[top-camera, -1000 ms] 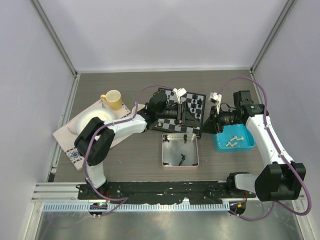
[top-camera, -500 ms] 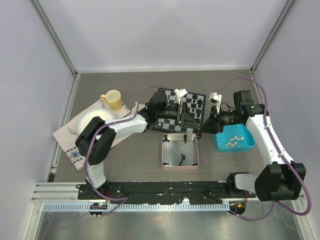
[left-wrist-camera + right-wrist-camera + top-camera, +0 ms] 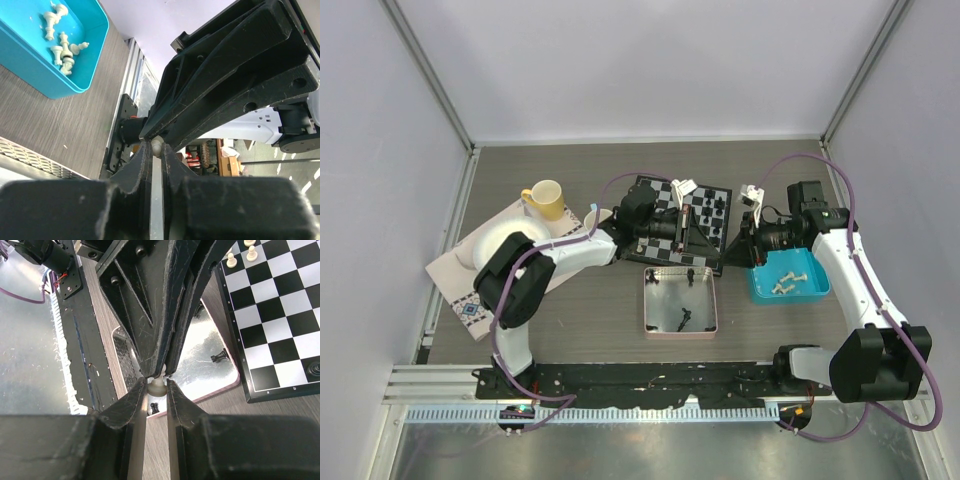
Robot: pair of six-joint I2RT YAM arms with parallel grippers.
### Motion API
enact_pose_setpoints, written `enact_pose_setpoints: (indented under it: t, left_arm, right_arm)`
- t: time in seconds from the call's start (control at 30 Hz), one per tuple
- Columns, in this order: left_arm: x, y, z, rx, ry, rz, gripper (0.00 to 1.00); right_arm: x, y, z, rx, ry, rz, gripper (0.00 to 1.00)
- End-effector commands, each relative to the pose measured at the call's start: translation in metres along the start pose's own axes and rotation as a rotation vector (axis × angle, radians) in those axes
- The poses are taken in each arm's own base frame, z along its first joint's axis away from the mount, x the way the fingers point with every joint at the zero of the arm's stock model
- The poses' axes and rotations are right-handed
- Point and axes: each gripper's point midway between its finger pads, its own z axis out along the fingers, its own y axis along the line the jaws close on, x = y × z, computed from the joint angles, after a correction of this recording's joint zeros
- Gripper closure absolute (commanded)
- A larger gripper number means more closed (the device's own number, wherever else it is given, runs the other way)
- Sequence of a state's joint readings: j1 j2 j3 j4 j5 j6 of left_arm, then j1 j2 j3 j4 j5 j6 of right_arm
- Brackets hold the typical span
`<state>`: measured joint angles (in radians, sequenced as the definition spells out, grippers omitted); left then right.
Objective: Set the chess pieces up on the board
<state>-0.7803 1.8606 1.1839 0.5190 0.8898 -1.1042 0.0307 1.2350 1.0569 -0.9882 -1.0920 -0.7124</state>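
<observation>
The wood-grain table point(image 3: 600, 300) carries the board point(image 3: 710, 215), a pink tray point(image 3: 645, 300) (square), a blue tray point(image 3: 790, 294) and a patterned mat point(image 3: 460, 300).

Left arm point(image 3: 620, 238) overlies board point(image 3: 658, 192) (near side); squares toward right gripper point(image 3: 156, 384) bare.

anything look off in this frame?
Nothing broken or spilled. The board sits slightly skewed to the table edges. Off-white pieces in the blue tray lie tumbled on their sides, and a black piece lies flat in the pink tray.
</observation>
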Motion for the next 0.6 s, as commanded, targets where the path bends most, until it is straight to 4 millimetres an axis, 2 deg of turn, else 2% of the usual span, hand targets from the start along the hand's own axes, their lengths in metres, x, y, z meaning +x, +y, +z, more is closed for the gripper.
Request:
enact_pose_setpoints:
  t: [0.0, 0.1, 0.2, 0.23, 0.33, 0.4, 0.43, 0.5, 0.53, 0.57]
  left_arm:
    - [-0.01, -0.026, 0.004, 0.066, -0.008, 0.07, 0.94]
    - [-0.011, -0.026, 0.004, 0.062, -0.013, 0.072, 1.0]
    - [-0.012, -0.023, 0.003, 0.045, -0.02, 0.082, 1.0]
    - [-0.013, -0.022, 0.001, 0.027, -0.028, 0.081, 1.0]
    - [-0.021, -0.014, -0.008, -0.024, -0.054, 0.094, 1.0]
    - [-0.034, -0.013, -0.022, -0.066, -0.1, 0.118, 1.0]
    - [-0.034, -0.003, -0.029, -0.114, -0.1, 0.12, 1.0]
    - [-0.049, 0.005, -0.047, -0.196, -0.149, 0.148, 1.0]
    - [-0.047, 0.014, -0.054, -0.263, -0.136, 0.115, 1.0]
    - [-0.055, 0.023, -0.067, -0.317, -0.147, 0.165, 1.0]
  right_arm:
    - [-0.015, 0.004, -0.003, -0.005, -0.035, -0.058, 0.93]
    - [-0.014, 0.004, -0.003, -0.004, -0.033, -0.057, 0.88]
    - [-0.012, 0.003, -0.003, 0.005, -0.024, -0.054, 0.75]
    - [-0.011, 0.002, -0.004, 0.012, -0.019, -0.052, 0.63]
    - [-0.006, -0.004, -0.007, 0.057, 0.021, -0.057, 0.45]
    - [-0.001, -0.01, -0.01, 0.089, 0.045, -0.068, 0.42]
    - [0.0, -0.013, -0.013, 0.109, 0.048, -0.072, 0.41]
    - [0.0, -0.023, -0.023, 0.153, 0.031, -0.056, 0.4]
    - [0.0, -0.026, -0.026, 0.166, 0.025, -0.056, 0.4]
    - [0.0, -0.032, -0.033, 0.195, 0.015, -0.047, 0.4]
